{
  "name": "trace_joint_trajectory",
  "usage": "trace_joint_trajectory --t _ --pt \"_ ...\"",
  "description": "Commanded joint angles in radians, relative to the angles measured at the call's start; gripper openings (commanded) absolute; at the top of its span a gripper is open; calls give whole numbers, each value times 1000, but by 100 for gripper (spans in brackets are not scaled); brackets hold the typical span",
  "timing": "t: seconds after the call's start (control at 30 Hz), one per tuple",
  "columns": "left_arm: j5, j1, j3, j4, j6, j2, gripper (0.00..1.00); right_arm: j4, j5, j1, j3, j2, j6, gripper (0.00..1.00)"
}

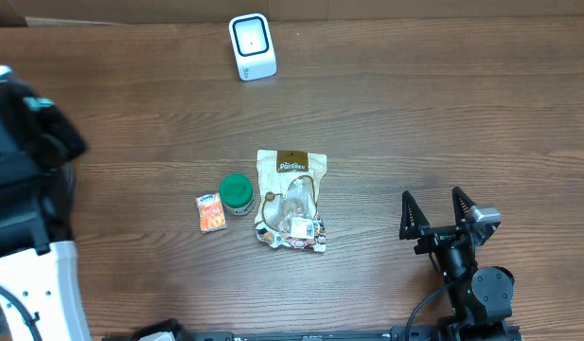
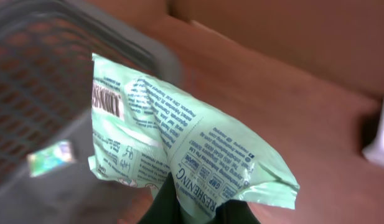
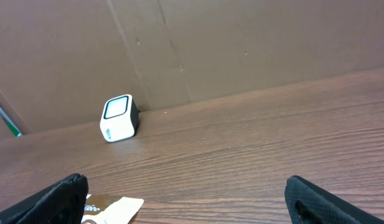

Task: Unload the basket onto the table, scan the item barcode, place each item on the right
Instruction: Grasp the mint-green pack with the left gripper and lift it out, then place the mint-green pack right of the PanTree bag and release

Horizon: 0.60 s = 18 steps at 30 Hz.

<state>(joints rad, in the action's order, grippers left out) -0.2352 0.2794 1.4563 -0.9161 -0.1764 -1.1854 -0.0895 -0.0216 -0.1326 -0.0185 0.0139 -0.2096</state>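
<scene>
One green packet [image 2: 198, 143], one basket [image 2: 42, 68], one scanner [image 1: 252, 45].

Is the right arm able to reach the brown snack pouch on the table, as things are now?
Probably yes. The right gripper is open and empty, and only bare table lies between it and the brown snack pouch; the green-capped jar stands on its far side.

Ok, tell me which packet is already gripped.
The pale green packet, pinched in the jaws of the left gripper with its barcode showing. The brown pouch and small orange packet lie loose on the table.
</scene>
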Motion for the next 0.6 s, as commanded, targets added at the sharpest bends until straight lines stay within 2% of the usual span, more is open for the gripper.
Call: trace_joint_trajectory --t 0.0,0.23,0.33,0.57 --pt "0 -109 27 -35 31 11 4 6 1 4 10 -11 -2 100" --pt "1 -339 27 -111 26 -26 4 6 1 4 11 -11 -2 100" --pt "1 -436 27 -125 -13 -56 4 6 1 4 11 -11 -2 100" --pt "1 -674 27 -122 -30 -198 4 6 1 4 11 -11 -2 100"
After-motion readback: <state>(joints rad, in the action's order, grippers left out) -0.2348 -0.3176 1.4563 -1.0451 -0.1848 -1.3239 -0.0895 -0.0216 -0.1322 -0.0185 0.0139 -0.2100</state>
